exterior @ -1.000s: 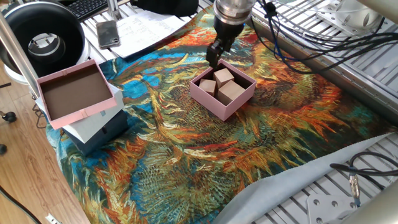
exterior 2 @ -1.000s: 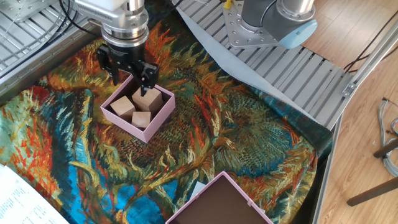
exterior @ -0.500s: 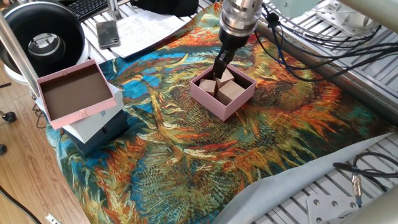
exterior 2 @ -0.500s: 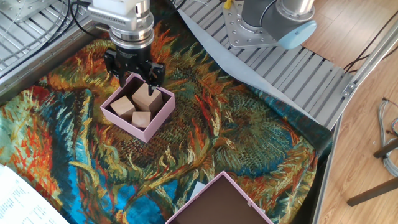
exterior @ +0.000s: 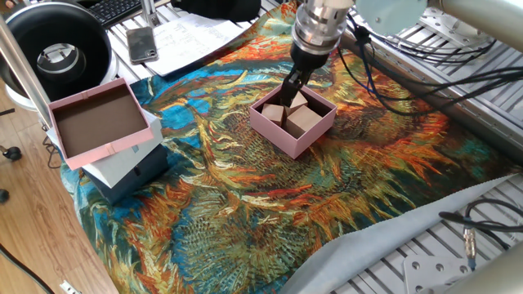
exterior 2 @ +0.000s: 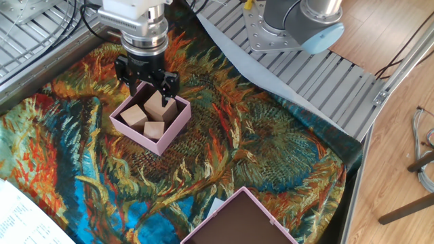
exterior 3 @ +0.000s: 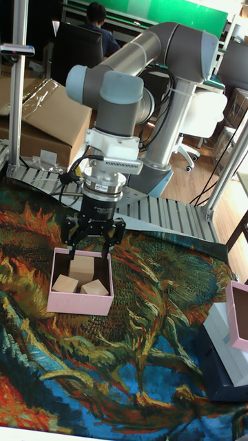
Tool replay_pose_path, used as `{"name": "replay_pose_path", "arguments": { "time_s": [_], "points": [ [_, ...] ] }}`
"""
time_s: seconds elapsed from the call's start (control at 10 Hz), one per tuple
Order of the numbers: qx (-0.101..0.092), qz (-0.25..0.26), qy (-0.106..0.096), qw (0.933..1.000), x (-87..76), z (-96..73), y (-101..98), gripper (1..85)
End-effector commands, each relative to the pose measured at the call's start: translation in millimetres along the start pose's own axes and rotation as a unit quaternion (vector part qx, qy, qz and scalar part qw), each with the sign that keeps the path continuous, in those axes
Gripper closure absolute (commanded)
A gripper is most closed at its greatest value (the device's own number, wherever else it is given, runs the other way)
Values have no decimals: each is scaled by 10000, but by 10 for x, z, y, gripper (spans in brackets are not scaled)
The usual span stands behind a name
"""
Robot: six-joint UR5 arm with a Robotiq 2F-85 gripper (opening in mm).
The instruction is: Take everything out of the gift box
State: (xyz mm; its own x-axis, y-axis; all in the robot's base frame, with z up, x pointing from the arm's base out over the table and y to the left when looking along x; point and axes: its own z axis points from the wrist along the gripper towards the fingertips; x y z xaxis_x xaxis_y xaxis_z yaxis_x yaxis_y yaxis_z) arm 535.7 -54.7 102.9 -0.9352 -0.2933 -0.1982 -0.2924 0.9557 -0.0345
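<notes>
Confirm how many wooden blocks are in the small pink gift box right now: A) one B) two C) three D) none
C: three tan blocks sit inside the gift box, with the open end effector hovering above the largest block beside the other two.

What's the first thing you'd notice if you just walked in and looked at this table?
Probably the bright orange-and-blue painted flower cloth covering the whole table. Near its middle sits a small pale-pink cardboard box with three light-tan wooden blocks inside. The big grey robot arm's black two-finger gripper hovers just above the box, fingers open over the biggest block.
</notes>
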Motion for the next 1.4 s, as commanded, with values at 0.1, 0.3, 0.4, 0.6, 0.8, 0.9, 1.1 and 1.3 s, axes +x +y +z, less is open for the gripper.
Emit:
{"name": "replay_pose_path", "arguments": {
  "time_s": [0.1,0.3,0.4,0.6,0.8,0.9,1.1,1.3],
  "points": [
    [-83,151,-203,9996,-11,165,2,127],
    [-56,106,-187,9998,-3,164,-14,130],
    [-122,198,-310,9992,-68,160,18,130],
    [-1,207,-275,9994,-48,162,-44,123],
    [27,292,-275,9992,-48,162,-60,133],
    [7,217,-224,9995,-22,163,-48,133],
    [-75,198,-440,9988,-135,155,-7,123],
    [-46,135,-400,9991,-114,157,-21,117]
  ]
}}
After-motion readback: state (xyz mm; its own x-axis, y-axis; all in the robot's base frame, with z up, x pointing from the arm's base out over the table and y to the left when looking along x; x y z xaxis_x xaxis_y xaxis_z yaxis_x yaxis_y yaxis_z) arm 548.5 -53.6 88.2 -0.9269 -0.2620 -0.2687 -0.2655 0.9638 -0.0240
